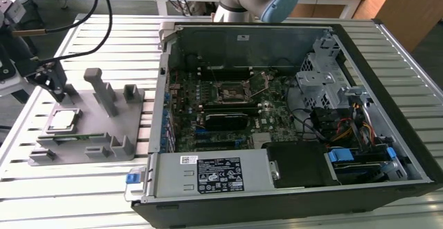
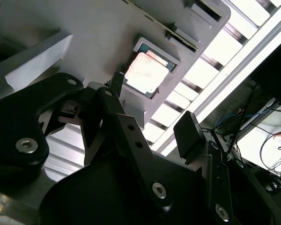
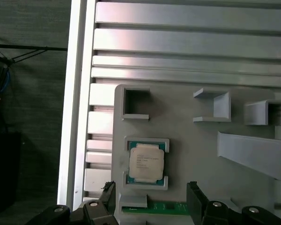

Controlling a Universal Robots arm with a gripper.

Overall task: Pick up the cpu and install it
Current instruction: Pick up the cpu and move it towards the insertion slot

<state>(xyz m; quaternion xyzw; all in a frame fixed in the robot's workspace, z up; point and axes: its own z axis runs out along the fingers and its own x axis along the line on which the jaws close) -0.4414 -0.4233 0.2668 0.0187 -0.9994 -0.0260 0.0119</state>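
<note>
Gripper [image 3: 150, 192] empty, fingers [image 3: 196, 202] spread apart, gap wider than the cpu [image 3: 146, 161]. Cpu sits flat in a framed seat of the grey holder [image 1: 97, 128] on the table [image 1: 83, 187], to the exterior view's left of the open case [image 1: 277, 208].

Gripper hovers above the holder. In the first wrist view the cpu lies just ahead of the finger gap, roughly centred on it, not between the fingers.

Cpu: square, so no long axis. Shiny silver-grey lid, thin green edge, sides parallel to its seat.

Socket [image 1: 232, 91] in the case looks vacant.
</note>
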